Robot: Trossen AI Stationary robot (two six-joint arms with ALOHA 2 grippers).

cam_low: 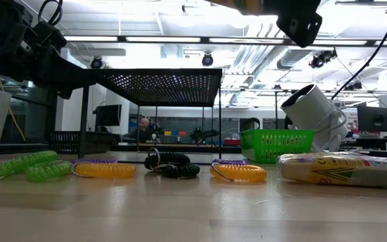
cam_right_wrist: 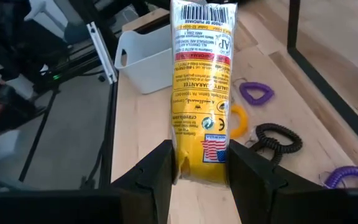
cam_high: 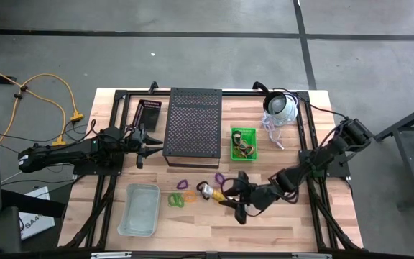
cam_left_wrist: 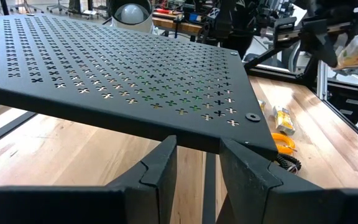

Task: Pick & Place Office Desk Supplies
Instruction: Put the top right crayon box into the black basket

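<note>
Yellow-and-white packet printed with a barcode and "GUARANTEE", clamped between the right gripper fingers, left gripper fingers narrowly parted, nothing held, beside the black perforated stand.

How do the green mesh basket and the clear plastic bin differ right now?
The green mesh basket is small, sits beside the black perforated riser and holds rubber bands; the clear plastic bin is larger, sits at the table's near edge and looks empty. Both are open-topped rectangular containers.
</note>
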